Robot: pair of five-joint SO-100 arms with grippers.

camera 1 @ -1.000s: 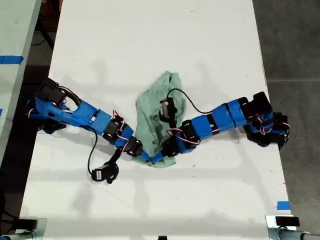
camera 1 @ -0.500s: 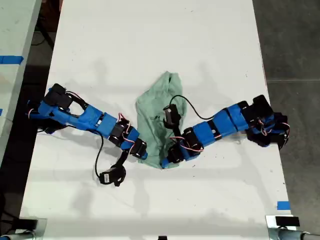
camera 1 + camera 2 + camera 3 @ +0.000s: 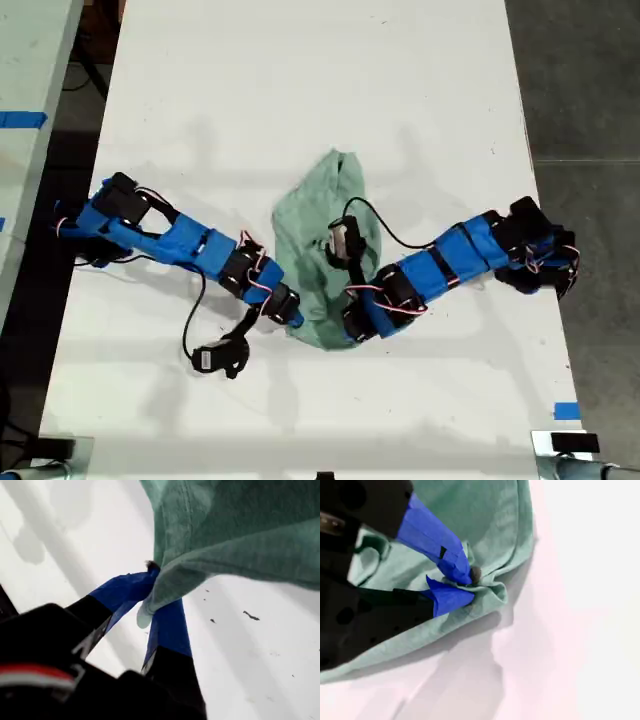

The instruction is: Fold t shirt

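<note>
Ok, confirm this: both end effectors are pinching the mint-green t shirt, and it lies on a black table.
One thing is wrong: the table is white, not black, as the exterior view shows. The rest holds: my first end effector and my second end effector each pinch the mint-green t shirt.

A robotics lab or workshop: a plain white table (image 3: 300,90) on a grey concrete floor (image 3: 585,90), blue tape markers (image 3: 566,410) at the frame's lower right, another taped bench (image 3: 30,60) upper left.
</note>
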